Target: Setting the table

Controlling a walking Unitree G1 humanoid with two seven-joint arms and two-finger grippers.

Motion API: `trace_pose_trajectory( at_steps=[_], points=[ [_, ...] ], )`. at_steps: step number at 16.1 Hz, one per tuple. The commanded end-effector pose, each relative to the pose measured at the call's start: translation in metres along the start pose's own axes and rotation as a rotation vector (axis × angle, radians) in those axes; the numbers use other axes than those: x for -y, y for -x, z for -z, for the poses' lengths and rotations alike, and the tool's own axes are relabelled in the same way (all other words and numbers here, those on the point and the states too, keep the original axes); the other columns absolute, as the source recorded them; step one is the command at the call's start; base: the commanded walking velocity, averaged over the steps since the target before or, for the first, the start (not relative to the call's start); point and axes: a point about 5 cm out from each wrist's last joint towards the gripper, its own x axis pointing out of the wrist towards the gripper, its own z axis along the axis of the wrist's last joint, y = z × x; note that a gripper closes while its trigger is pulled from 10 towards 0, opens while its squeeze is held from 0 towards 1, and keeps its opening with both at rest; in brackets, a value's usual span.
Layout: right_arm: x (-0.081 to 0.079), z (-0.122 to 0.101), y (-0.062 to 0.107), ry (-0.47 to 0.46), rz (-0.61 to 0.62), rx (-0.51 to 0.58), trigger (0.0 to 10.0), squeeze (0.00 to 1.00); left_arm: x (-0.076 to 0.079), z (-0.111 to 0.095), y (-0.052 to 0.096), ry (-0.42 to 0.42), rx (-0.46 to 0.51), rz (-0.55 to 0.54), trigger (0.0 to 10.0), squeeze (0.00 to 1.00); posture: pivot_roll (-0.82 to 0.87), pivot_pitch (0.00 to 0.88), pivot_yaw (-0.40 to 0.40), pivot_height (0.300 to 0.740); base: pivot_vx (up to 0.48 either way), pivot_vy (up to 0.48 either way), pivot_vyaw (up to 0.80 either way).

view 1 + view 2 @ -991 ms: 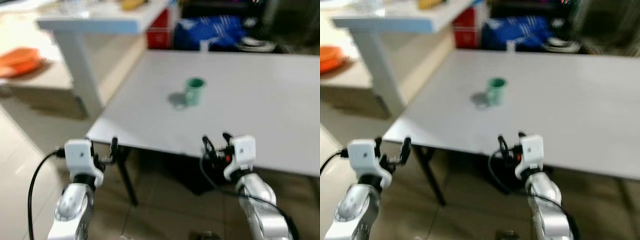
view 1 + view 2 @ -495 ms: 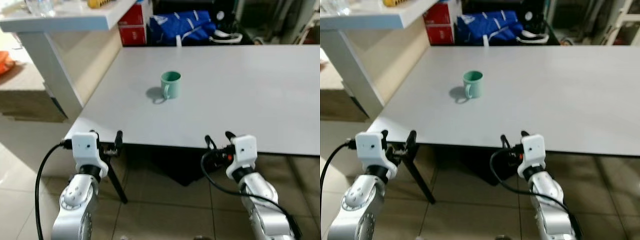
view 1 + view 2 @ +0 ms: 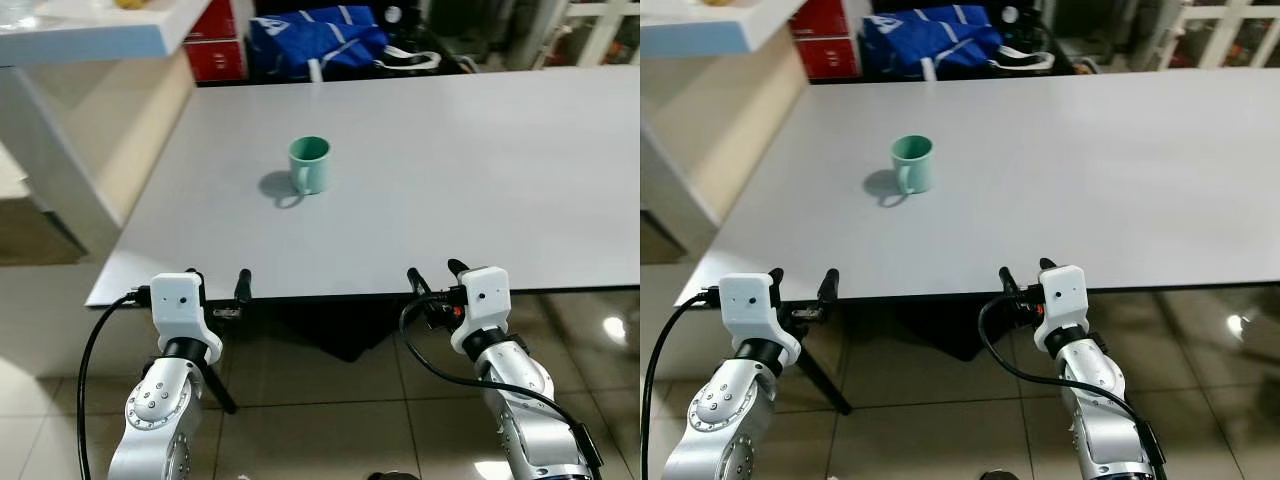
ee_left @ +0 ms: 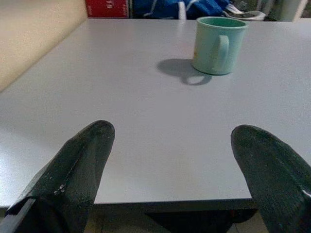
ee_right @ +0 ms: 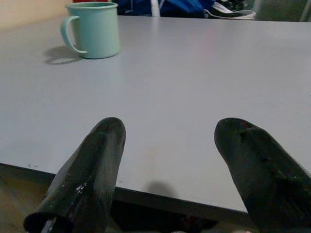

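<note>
1. Left eye view: a green mug (image 3: 310, 164) stands upright on the grey worktop (image 3: 480, 190), toward its left half, handle turned to the near edge. Nothing can be made out inside it. The left pincer (image 3: 217, 284) and right pincer (image 3: 433, 277) are both at the near edge, well apart from the mug, each with fingers spread wide and holding nothing.
2. Right eye view: the same scene; a blue bag (image 3: 925, 35) and a red box (image 3: 823, 30) sit on the floor beyond the far edge (a paler shelf (image 3: 710, 25) juts in at the upper left).
3. Left wrist view: two black fingers (image 4: 73, 174) wide apart over the edge, the mug ahead between them.
4. Right wrist view: fingers (image 5: 87, 174) wide apart, the mug off to one side.
</note>
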Motion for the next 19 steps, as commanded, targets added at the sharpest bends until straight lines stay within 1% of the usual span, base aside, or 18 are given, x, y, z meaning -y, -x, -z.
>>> trace_pose_trajectory(
  at_steps=[1, 3, 5, 6, 9, 11, 14, 19],
  points=[
    [-0.0018, -0.0007, 0.0006, 0.010, -0.008, 0.010, 10.0, 0.00, 0.0004, -0.0030, 0.0016, -0.018, 0.013, 0.004, 10.0, 0.00, -0.16, 0.000, 0.082, 0.740, 0.000, 0.000, 0.00],
    [-0.0023, -0.0009, 0.0007, 0.008, -0.009, 0.014, 10.0, 0.00, 0.0018, -0.0015, 0.0023, -0.004, 0.005, 0.003, 10.0, 0.00, -0.16, 0.000, 0.082, 0.740, -0.144, 0.000, 0.00],
    [-0.0027, -0.0005, 0.0006, 0.001, -0.005, 0.013, 10.0, 0.00, 0.0023, -0.0007, 0.0027, 0.015, -0.004, -0.003, 10.0, 0.00, -0.15, 0.000, 0.083, 0.740, -0.358, 0.321, 0.00],
    [-0.0030, -0.0007, 0.0004, 0.003, -0.006, 0.014, 10.0, 0.00, 0.0018, -0.0011, 0.0025, 0.013, -0.003, -0.006, 10.0, 0.00, -0.15, 0.000, 0.082, 0.740, -0.300, 0.379, 0.00],
    [-0.0032, -0.0005, 0.0005, 0.003, -0.005, 0.012, 10.0, 0.00, 0.0014, -0.0012, 0.0009, 0.013, -0.008, 0.001, 10.0, 0.00, -0.15, 0.000, 0.084, 0.740, 0.000, 0.432, 0.00],
    [-0.0040, -0.0002, 0.0011, 0.003, -0.002, 0.012, 10.0, 0.00, 0.0012, -0.0022, -0.0009, 0.045, -0.009, 0.035, 10.0, 0.00, -0.15, 0.000, 0.085, 0.740, 0.000, 0.480, 0.00],
    [-0.0050, 0.0006, 0.0017, 0.003, -0.002, 0.010, 10.0, 0.00, 0.0012, -0.0073, -0.0041, 0.050, 0.004, 0.050, 10.0, 0.00, -0.15, 0.000, 0.087, 0.740, 0.000, 0.480, 0.00],
    [-0.0061, 0.0025, 0.0049, 0.004, -0.003, 0.005, 10.0, 0.00, 0.0015, -0.0063, -0.0036, 0.064, -0.005, 0.053, 10.0, 0.00, -0.15, 0.000, 0.086, 0.740, 0.000, 0.480, 0.00]
  ],
)
